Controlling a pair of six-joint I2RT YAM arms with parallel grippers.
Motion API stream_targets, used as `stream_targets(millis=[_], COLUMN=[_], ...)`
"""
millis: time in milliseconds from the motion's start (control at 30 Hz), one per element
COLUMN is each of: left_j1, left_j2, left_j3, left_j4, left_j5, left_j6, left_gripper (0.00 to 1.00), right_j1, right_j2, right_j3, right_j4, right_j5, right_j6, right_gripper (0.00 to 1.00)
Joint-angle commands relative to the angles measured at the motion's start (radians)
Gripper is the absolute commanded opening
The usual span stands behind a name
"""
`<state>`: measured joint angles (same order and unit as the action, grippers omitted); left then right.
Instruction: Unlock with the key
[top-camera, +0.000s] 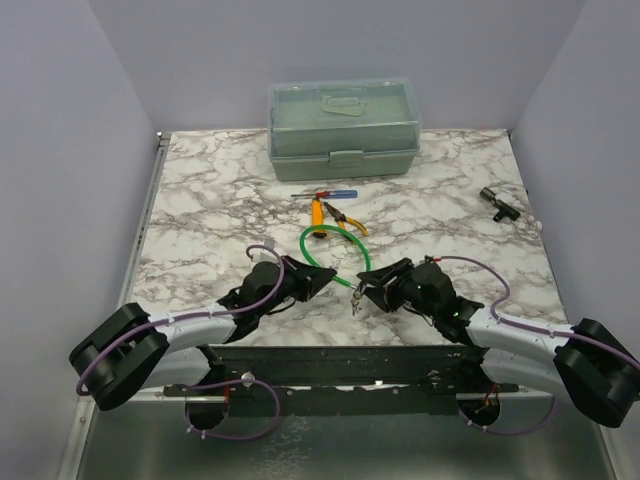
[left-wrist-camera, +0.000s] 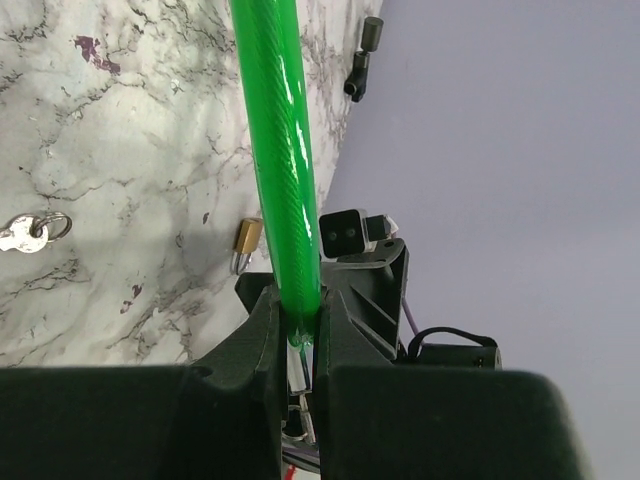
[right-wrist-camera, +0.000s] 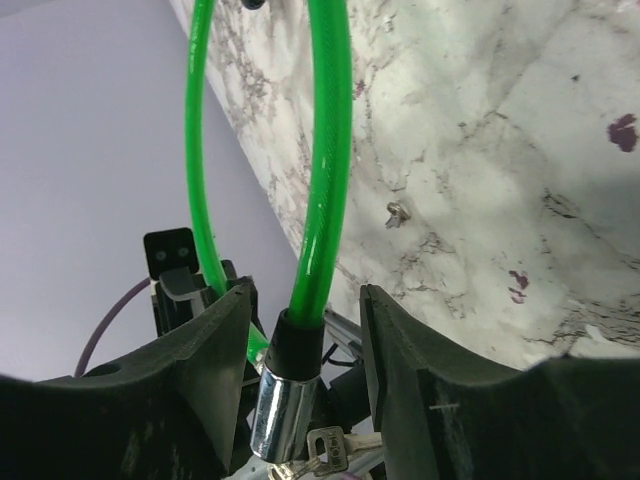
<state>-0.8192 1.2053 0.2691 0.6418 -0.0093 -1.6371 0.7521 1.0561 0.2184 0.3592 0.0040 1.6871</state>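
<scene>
A green cable lock (top-camera: 318, 237) loops over the marble table (top-camera: 220, 190). My left gripper (top-camera: 328, 279) is shut on the green cable (left-wrist-camera: 282, 160); the jaws pinch it near its end (left-wrist-camera: 298, 300). My right gripper (top-camera: 361, 285) is open. Its jaws stand either side of the lock's chrome barrel (right-wrist-camera: 284, 405) without touching it, seen in the right wrist view (right-wrist-camera: 305, 295). A small silver key (right-wrist-camera: 337, 451) on a ring sits at the barrel's lower end. Another small silver key on a ring (left-wrist-camera: 24, 235) lies flat on the table.
A small brass padlock (left-wrist-camera: 246, 240) lies by the cable. A red-and-blue screwdriver (top-camera: 325, 195) and orange-handled pliers (top-camera: 340, 214) lie behind the loop. A closed green toolbox (top-camera: 344, 128) stands at the back. A black part (top-camera: 496, 201) lies at the right. A small silvery piece (right-wrist-camera: 397, 212) lies on the table.
</scene>
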Motion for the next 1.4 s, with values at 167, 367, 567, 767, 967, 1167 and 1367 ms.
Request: stream_targets(millis=[167, 367, 567, 767, 967, 1167, 1367], left_j1=[0.004, 0.003, 0.002, 0.002, 0.002, 0.002, 0.002], left_j2=[-0.046, -0.007, 0.057, 0.103, 0.103, 0.067, 0.063], left_j3=[-0.051, -0.071, -0.071, -0.077, -0.087, -0.134, -0.129], left_j4=[0.118, 0.188, 0.249, 0.298, 0.308, 0.291, 0.186], left_j5=[-0.023, -0.025, -0.015, -0.003, 0.008, 0.038, 0.146], left_j6=[-0.096, -0.107, -0.114, -0.124, -0.102, -0.077, -0.024], left_gripper=[0.00, 0.00, 0.00, 0.00, 0.13, 0.53, 0.63], right_j1=[0.005, 0.005, 0.004, 0.005, 0.005, 0.006, 0.006], right_j2=[0.011, 0.046, 0.053, 0.014, 0.006, -0.017, -0.048], right_j3=[0.002, 0.011, 0.021, 0.039, 0.061, 0.097, 0.130], right_j4=[0.108, 0.130, 0.128, 0.046, -0.014, -0.104, -0.202], right_j5=[-0.045, -0.085, -0.114, -0.089, -0.068, -0.023, 0.067], right_j6=[-0.057, -0.061, -0.065, -0.081, -0.096, -0.130, -0.166], right_gripper=[0.46, 0.43, 0.41, 0.34, 0.02, 0.00, 0.00])
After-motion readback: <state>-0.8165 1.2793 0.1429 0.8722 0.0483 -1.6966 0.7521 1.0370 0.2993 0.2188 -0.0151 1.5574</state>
